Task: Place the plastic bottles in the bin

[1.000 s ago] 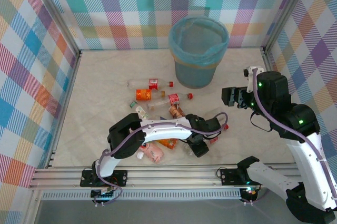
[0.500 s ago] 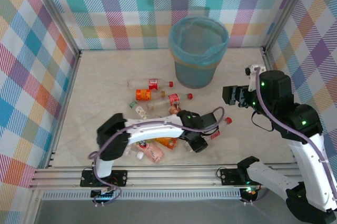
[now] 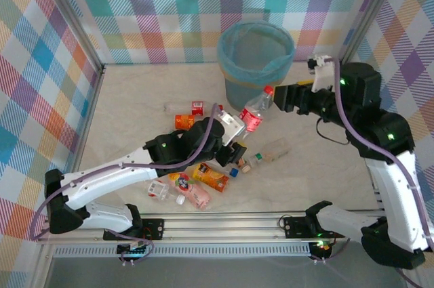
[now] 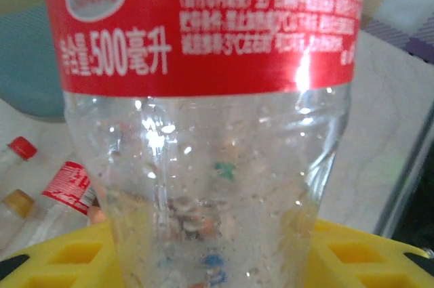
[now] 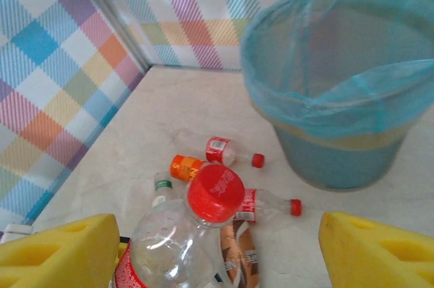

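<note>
Our left gripper (image 3: 234, 130) clamps one red-labelled bottle (image 3: 253, 113) aloft at the bin's (image 3: 252, 95) six o'clock. Our right gripper (image 3: 285, 97) gapes open by its cap. Several bottles (image 3: 203, 177) litter the worktop (image 3: 135, 98), unbinned.

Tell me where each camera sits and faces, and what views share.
Top external: above, behind the arm bases, looking down on table, bin, left claw, right claw.
Left wrist: on that wrist, facing the held bottle past the left fingers.
Right wrist: on that wrist, facing the held bottle between the right fingers.
Shared: held bottle, in all three.
</note>
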{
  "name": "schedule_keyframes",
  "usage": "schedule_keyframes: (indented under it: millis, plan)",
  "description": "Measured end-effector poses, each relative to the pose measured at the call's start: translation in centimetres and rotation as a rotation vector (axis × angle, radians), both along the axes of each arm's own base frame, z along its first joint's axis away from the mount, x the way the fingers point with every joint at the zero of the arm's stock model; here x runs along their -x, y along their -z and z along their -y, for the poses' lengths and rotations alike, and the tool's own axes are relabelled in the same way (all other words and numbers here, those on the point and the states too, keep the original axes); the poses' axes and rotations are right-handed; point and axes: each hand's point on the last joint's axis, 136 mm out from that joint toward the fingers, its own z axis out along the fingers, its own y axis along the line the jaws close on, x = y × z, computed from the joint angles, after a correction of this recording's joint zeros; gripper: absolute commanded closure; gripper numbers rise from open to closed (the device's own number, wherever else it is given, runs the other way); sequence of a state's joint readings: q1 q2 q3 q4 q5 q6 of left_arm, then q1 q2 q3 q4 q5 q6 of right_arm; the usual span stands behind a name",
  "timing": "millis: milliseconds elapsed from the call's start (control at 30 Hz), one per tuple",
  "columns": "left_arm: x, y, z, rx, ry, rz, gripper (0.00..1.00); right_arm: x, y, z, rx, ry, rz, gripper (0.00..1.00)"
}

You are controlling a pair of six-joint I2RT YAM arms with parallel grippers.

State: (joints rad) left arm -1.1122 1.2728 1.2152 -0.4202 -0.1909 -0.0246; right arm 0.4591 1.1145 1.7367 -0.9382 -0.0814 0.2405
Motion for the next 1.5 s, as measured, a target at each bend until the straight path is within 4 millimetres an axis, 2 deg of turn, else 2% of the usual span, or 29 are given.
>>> schedule_keyframes:
  millis: [167, 267, 500, 600, 633, 700, 800, 933, 1133, 1267, 1367, 1500]
  plan:
    - [0.0, -1.0, -0.4, 0.054, -0.004, 0.037, 0.47, -1.8, 1.7, -3.3, -0.044, -0.103, -0.103, 0.36]
    - [-0.1, -1.8, -0.3, 0.089, -0.004, 0.054, 0.47, -2.3, 2.5, -4.6, -0.065, -0.147, -0.154, 0.41]
    - [0.0, -1.9, -0.6, 0.115, -0.004, 0.065, 0.47, -2.0, 2.3, -6.0, -0.123, -0.214, -0.191, 0.55]
    - [0.0, -1.9, -0.6, 0.117, -0.003, 0.066, 0.45, -1.9, 2.2, -6.2, -0.135, -0.226, -0.196, 0.69]
    - [0.0, -1.9, -0.6, 0.117, -0.004, 0.066, 0.44, -1.9, 2.1, -6.3, -0.138, -0.228, -0.196, 0.75]
    - [0.0, -1.9, -0.6, 0.117, -0.005, 0.066, 0.40, -1.9, 2.0, -6.3, -0.144, -0.229, -0.196, 0.80]
    - [-0.3, -2.2, -0.8, 0.124, -0.018, 0.075, 0.23, -2.1, 1.6, -6.4, -0.142, -0.231, -0.184, 0.86]
    - [-0.8, -3.8, -2.0, 0.150, -0.072, 0.122, 0.00, -3.2, -0.3, -6.6, -0.142, -0.217, -0.136, 0.92]
    - [-1.4, -7.7, -6.0, 0.214, -0.191, 0.238, 0.00, -6.3, -6.3, -6.0, -0.117, -0.138, 0.078, 0.96]
    - [-3.0, -10.1, -8.7, 0.232, -0.319, 0.286, 0.02, -8.9, -9.9, -5.2, -0.092, -0.054, 0.238, 0.96]
    - [-5.4, -11.5, -10.8, 0.232, -0.453, 0.277, 0.03, -11.5, -11.7, -4.8, -0.065, 0.024, 0.335, 0.96]
    - [-8.7, -12.1, -12.7, 0.256, -0.587, 0.231, 0.03, -15.9, -11.7, -4.6, 0.004, 0.135, 0.413, 0.96]
